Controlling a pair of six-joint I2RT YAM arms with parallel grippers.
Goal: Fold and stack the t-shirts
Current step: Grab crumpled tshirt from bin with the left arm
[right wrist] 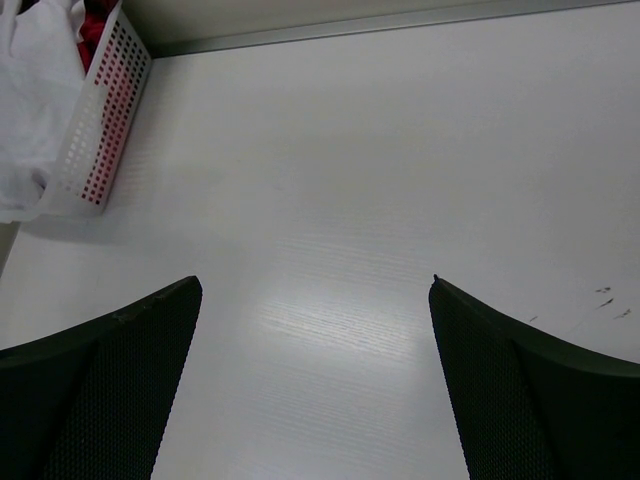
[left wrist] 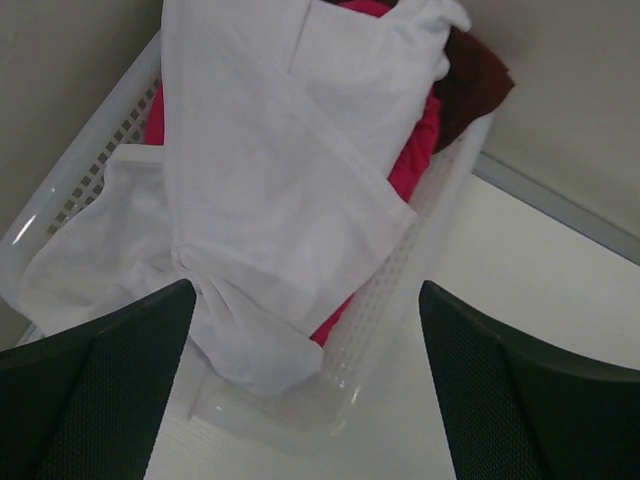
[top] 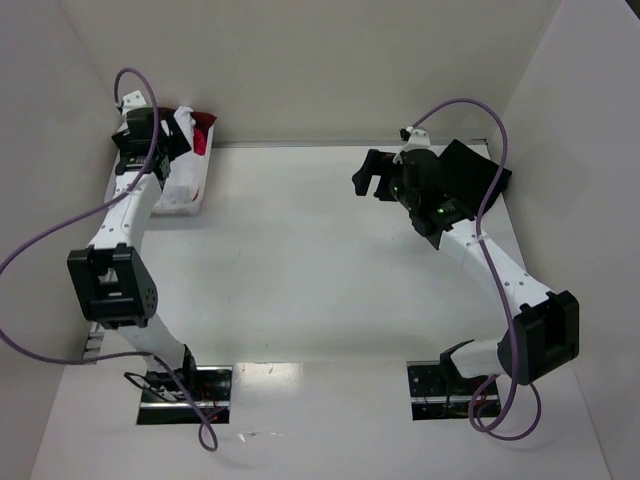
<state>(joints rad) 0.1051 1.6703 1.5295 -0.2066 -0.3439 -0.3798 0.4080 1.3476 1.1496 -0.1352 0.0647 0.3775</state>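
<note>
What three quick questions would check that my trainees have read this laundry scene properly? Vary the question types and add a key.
1. Multiple choice: which garment lies uppermost in the basket? A the white t-shirt; B the pink one; C the dark red one.
2. True or false: the right gripper is open above bare table, holding nothing.
3. Fill the gap: the basket stands at the table's far corner on the ____ arm's side.

Key: 1 A. 2 True. 3 left.
</note>
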